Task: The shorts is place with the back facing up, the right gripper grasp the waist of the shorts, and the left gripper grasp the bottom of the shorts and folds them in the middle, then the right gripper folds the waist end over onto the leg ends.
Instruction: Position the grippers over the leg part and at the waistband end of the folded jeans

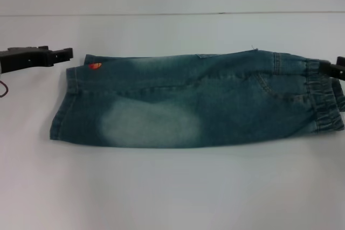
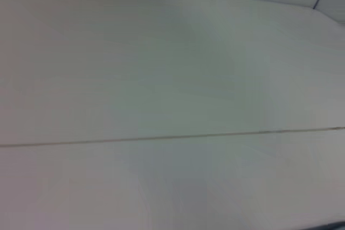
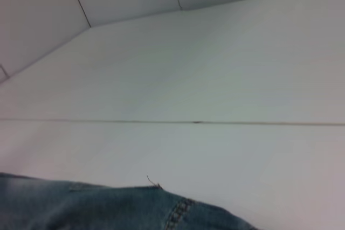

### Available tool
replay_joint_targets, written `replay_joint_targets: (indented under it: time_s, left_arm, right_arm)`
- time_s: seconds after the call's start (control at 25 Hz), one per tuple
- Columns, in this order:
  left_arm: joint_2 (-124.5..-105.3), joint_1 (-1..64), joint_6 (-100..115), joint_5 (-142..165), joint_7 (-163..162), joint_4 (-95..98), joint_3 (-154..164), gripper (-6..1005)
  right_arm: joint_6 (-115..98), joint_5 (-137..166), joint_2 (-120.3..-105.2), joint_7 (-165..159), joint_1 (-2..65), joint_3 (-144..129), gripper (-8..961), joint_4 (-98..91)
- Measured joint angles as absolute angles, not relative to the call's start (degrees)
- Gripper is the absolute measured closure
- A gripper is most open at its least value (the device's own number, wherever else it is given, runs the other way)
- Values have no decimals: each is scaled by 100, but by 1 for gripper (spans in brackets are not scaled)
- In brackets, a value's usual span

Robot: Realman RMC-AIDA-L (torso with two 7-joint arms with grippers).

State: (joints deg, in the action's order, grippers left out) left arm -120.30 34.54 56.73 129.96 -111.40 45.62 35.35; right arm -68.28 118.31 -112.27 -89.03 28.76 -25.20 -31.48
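The shorts [image 1: 199, 100], of faded blue denim, are laid flat across the middle of the white surface, already folded lengthwise into a long band. The gathered elastic waist is turned towards the right edge, the leg ends towards the left. A pale worn patch and a small orange mark are seen near the leg ends.

Faded denim cloth shorts [image 1: 194, 100], smooth matt white table [image 1: 172, 187]
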Motion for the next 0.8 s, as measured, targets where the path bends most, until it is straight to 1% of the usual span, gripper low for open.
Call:
replay_joint_targets:
  time_s: [0.16, 0.36, 0.4, 0.56, 0.6, 0.68, 0.8]
  left_arm:
    - [-12016, 3335, 6120, 12580, -10806, 4568, 3524, 224]
    - [-11965, 3240, 7104, 12307, -10306, 4563, 3533, 51]
    - [-11960, 3237, 7370, 12314, -10186, 4550, 3543, 51]
    - [-11987, 3229, 8126, 12339, -9838, 4505, 3740, 51]
    - [-12003, 3227, 8210, 12339, -9781, 4487, 3789, 51]
    - [-12027, 3225, 8299, 12338, -9654, 4405, 3889, 51]
    - [-12038, 3258, 8338, 12332, -9516, 4204, 4021, 51]
  right_arm:
    - [-7202, 11893, -11124, -9459, 2847, -2604, 337, -3584]
    - [-7728, 12003, -10983, -10401, 2829, -2649, 184, -4302]
    - [-7888, 12058, -10930, -10643, 2842, -2681, 149, -4450]
    - [-8492, 12516, -10639, -11743, 3071, -2885, 7, -4932]
    - [-8602, 12710, -10592, -12004, 3158, -2952, 8, -5045]
    - [-8798, 13155, -10558, -12371, 3320, -3085, 11, -5274]
    - [-9075, 14016, -10612, -12659, 3638, -3309, 16, -5470]
